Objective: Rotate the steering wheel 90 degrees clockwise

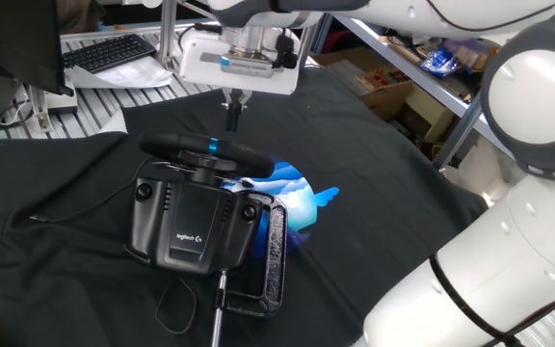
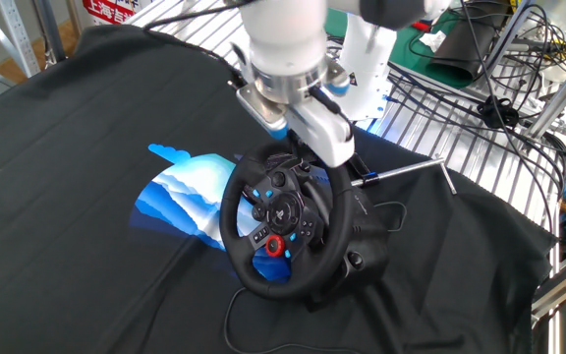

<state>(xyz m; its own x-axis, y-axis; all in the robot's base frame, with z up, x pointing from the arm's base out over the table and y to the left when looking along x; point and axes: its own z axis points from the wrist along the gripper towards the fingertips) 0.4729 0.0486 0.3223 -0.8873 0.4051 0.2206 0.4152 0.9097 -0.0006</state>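
The steering wheel (image 1: pixel 193 146) shows edge-on in one fixed view, a black rim with a light-blue stripe on top, standing on its black Logitech base (image 1: pixel 189 220). The other fixed view shows the steering wheel (image 2: pixel 231 214) face-on, its hub carrying buttons and a red dial. My gripper (image 1: pixel 231 112) hangs just above and behind the rim's top, near the blue stripe, and does not touch it. Its thin dark fingers look pressed together with nothing between them. In the other fixed view the fingertips show below the white hand body.
A metal C-clamp (image 1: pixel 274 258) grips the base's right side. A blue-and-white patterned piece (image 2: pixel 180 192) lies on the black cloth beside the wheel. A keyboard (image 1: pixel 114 50) sits at the back left. A cable (image 2: pixel 393 211) trails from the base, and a wire rack (image 2: pixel 440 118) stands behind.
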